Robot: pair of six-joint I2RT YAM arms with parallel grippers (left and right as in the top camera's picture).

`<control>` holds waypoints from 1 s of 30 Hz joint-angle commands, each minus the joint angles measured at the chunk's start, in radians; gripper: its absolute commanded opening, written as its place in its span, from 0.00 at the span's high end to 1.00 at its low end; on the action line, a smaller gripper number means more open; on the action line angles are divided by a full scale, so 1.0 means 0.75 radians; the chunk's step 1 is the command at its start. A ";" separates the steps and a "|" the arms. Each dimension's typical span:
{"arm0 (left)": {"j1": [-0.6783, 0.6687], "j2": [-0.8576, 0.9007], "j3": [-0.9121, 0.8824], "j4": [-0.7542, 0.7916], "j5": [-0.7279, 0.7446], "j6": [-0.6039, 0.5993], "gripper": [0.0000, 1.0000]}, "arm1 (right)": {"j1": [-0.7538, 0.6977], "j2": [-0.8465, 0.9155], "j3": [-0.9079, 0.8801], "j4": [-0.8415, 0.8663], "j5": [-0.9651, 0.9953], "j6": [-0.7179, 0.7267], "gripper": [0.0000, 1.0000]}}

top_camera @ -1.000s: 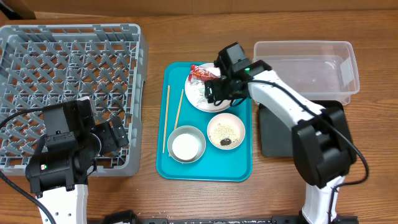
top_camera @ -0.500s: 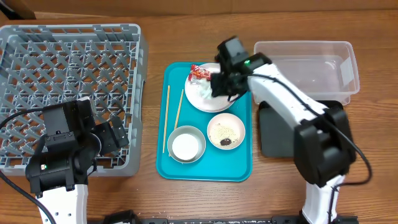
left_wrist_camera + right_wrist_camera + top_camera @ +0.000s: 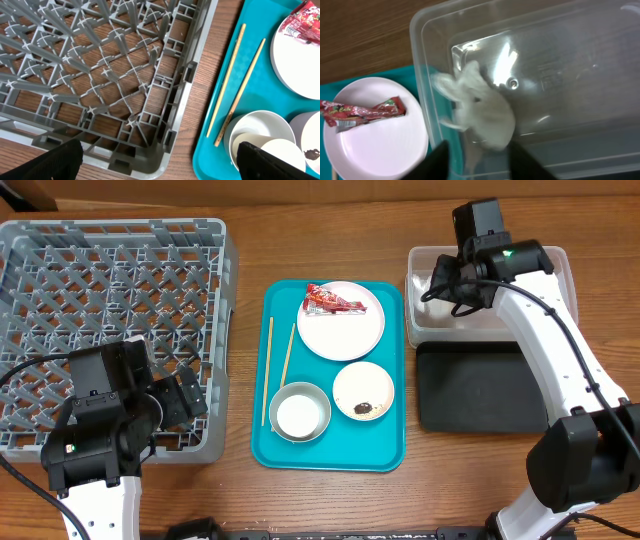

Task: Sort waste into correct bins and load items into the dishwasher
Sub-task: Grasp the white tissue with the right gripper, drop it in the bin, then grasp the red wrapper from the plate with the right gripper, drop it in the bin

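My right gripper (image 3: pixel 447 280) is open over the left end of the clear tub (image 3: pixel 530 260). The crumpled white napkin (image 3: pixel 482 112) is blurred inside the tub, just beyond the open fingers (image 3: pixel 480 162). The red-and-white wrapper (image 3: pixel 330 300) lies on the white plate (image 3: pixel 350 332). The pink-sided bowl (image 3: pixel 363 388) holds rice and a brown lump (image 3: pixel 363 409). The white cup (image 3: pixel 298 416) sits in the metal bowl (image 3: pixel 318 396). Two chopsticks (image 3: pixel 268 370) lie on the tray's left. My left gripper (image 3: pixel 155 160) is open and empty at the dish rack's (image 3: pixel 110 280) front right corner.
The teal tray (image 3: pixel 385 452) holds the dishes in the middle. The black tray (image 3: pixel 480 390) lies in front of the clear tub. The rack fills the left side of the wooden table.
My right gripper has carried the napkin from the plate rightward to the clear tub, and its jaws are now apart. The left arm has not moved.
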 commanded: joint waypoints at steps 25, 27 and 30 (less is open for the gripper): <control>0.004 0.013 0.032 -0.007 0.012 0.001 0.00 | 0.368 0.510 0.079 0.465 -0.230 -0.911 0.07; 0.004 0.018 0.032 -0.021 0.012 0.001 0.00 | 0.368 0.532 0.079 0.469 -0.231 -0.911 0.07; 0.004 0.034 0.032 -0.035 0.012 0.001 0.00 | 0.372 0.566 0.079 0.452 -0.236 -0.910 0.15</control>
